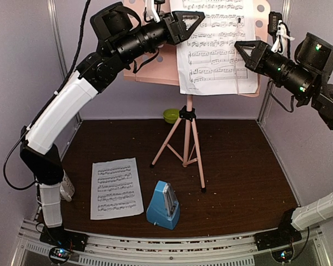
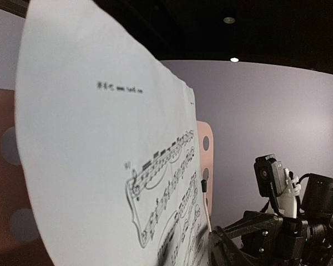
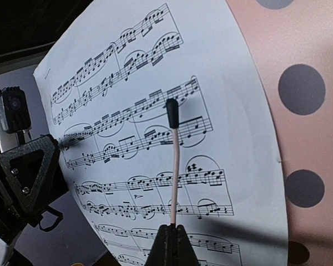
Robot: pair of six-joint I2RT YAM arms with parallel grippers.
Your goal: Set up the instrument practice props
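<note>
The pink tripod music stand [image 1: 187, 141] stands at the back, its perforated desk [image 1: 150, 69] high up. One sheet-music page [image 1: 216, 44] lies on the desk. It also shows in the left wrist view [image 2: 100, 166] and the right wrist view [image 3: 155, 83]. My left gripper [image 1: 198, 19] is at the page's upper left edge and is about half open; its fingers are hidden in its wrist view. My right gripper [image 1: 238, 47] is shut on the stand's thin pink page-holder wire [image 3: 175, 166]. The second page [image 1: 116, 188] lies flat on the table. The blue metronome [image 1: 164, 206] stands upright beside it.
A lime-green bowl [image 1: 171, 115] sits at the back behind the stand's legs. Grey walls close in the left, back and right sides. The two grippers face each other across the desk, close together. The dark table [image 1: 238, 166] extends to the right of the tripod.
</note>
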